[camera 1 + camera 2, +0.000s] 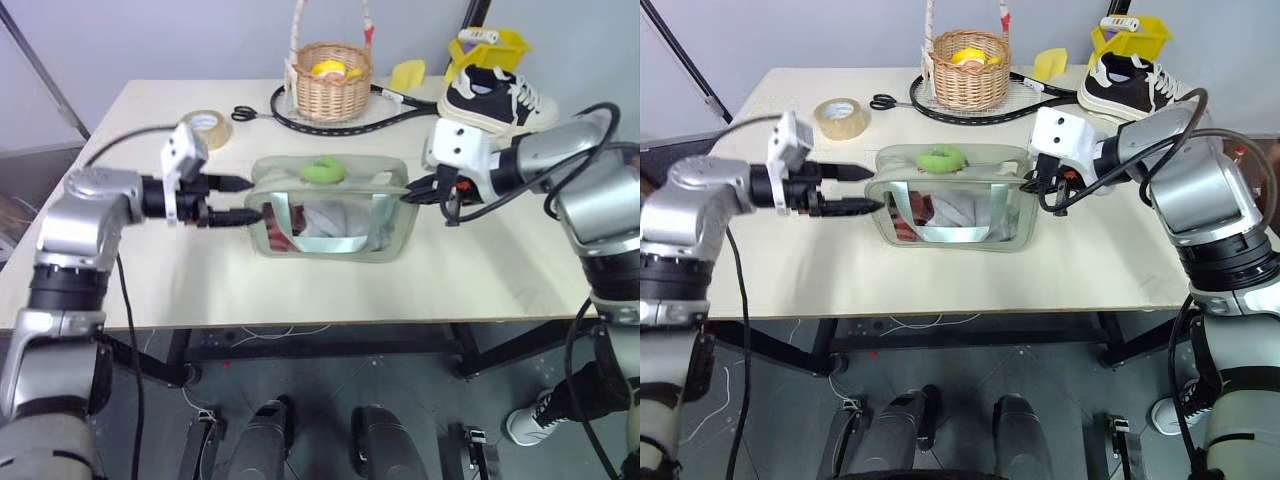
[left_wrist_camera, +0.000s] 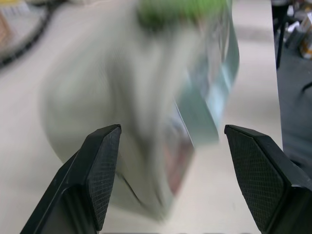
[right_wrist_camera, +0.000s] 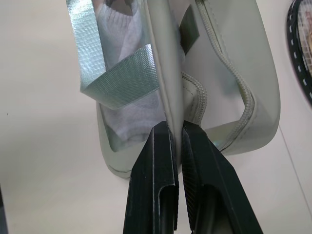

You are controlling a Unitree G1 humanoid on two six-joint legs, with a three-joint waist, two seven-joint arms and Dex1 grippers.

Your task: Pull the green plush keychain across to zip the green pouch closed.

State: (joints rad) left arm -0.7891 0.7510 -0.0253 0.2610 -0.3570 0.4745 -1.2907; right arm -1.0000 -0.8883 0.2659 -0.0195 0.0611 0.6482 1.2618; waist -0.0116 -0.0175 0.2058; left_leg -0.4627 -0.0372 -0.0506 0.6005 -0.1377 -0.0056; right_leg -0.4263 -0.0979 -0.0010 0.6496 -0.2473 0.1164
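The green pouch (image 1: 330,228), pale sage with a clear window, lies in the middle of the table. The green plush keychain (image 1: 323,170) rests on top of it, near the middle of the zip line. My left gripper (image 1: 238,200) is open at the pouch's left end, one finger above the other, with nothing between them. In the left wrist view the fingers (image 2: 100,165) frame the blurred pouch (image 2: 122,97). My right gripper (image 3: 176,134) is shut on the pouch's right end, pinching its edge seam (image 3: 170,87); the open zip (image 3: 243,97) curves beside it.
Behind the pouch stand a wicker basket (image 1: 334,82) on a black racket hoop (image 1: 300,122), a tape roll (image 1: 207,127) and scissors (image 1: 244,113). A black and white shoe (image 1: 497,98) and a yellow bin (image 1: 495,45) sit at the back right.
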